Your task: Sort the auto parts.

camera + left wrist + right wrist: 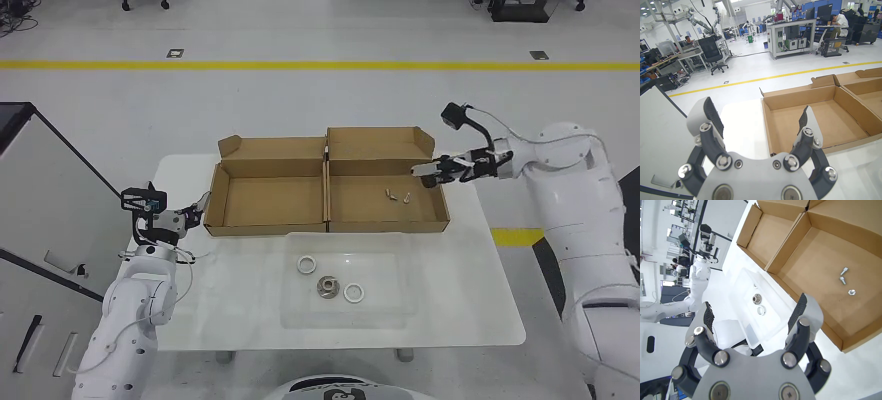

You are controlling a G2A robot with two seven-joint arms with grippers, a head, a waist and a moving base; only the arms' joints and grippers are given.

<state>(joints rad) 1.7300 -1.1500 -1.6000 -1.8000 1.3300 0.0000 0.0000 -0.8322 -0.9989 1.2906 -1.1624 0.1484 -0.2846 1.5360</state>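
Two cardboard boxes (265,205) sit behind a clear tray (290,300) holding white rings (301,266) and a metal hub (326,288). Bolts (842,280) and a nut (850,292) lie in the right box (365,205). Left gripper (757,106) and right gripper (755,300) wide open, empty.

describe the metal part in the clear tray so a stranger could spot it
Look at the clear tray on the white table, beside the cardboard boxes. The flanged hub lies between two white rings; it alone is grey metal.

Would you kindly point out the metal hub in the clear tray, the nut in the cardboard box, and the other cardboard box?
metal hub (756,298): right wrist view, its middle.
nut (852,292): right wrist view, its top face.
other box (838,121): left wrist view, its bare floor.
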